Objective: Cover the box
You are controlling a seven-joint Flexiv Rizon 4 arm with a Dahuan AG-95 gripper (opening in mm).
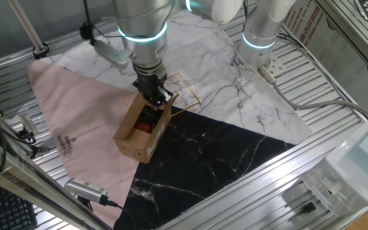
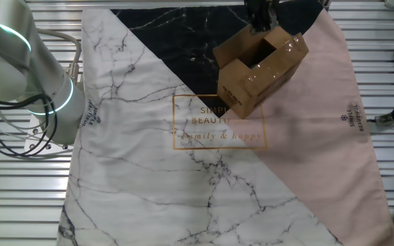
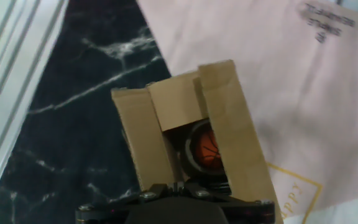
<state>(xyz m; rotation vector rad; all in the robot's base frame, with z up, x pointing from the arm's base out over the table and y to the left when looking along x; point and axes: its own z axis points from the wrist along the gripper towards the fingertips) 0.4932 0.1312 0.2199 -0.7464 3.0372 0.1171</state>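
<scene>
The brown cardboard box [image 1: 135, 135] lies on a patchwork cloth where pink, black and white marble panels meet. Its top is partly open: the far end flap [image 3: 173, 106] is folded inward and the long side flap by the black panel tilts outward. An orange and black round item [image 3: 207, 149] shows inside. My gripper [image 1: 154, 96] stands over the box's end nearest the arm, fingertips together at the rim. The hand view shows the gripper [image 3: 180, 184] shut, with nothing visible between the fingers. In the other fixed view, the gripper [image 2: 258, 19] meets the box [image 2: 252, 82] at its top edge.
The cloth [image 1: 94, 108] covers a slatted metal table [image 1: 312, 172]. A second arm's base [image 1: 260, 32] stands at the back, with a power strip [image 1: 270, 67] and cables beside it. A mounted camera sits at the front left edge.
</scene>
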